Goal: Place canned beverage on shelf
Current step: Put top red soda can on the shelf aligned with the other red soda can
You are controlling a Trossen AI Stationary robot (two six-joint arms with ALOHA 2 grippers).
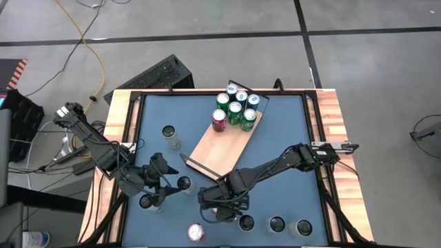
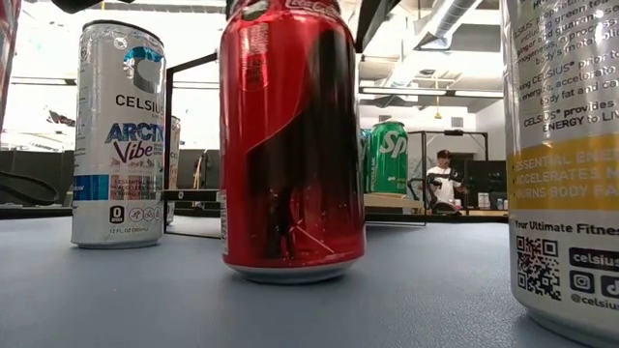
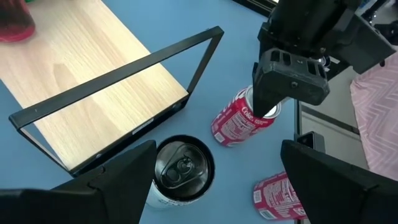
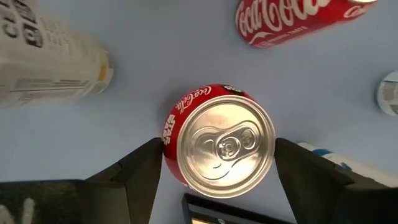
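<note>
The red can [image 4: 219, 140] between the right pincer's [image 4: 217, 163] fingers reads "Coca-Cola" and "STAR" on its shoulder. Another red can [image 4: 297, 20], standing upright just beyond that pincer, carries the Coca-Cola script too. Seen level across the table, a silver can [image 2: 118, 135] says "CELSIUS", "ARCTIC Vibe" and a "0" badge. A white can [image 2: 566, 159] reads "CELSIUS", "ESSENTIAL ENERGY", "ACCELERATES METABOLISM", "BURNS BODY FAT", "Your Ultimate Fitness", with a QR code. A green can [image 2: 388, 158] behind shows "Sp".
</note>
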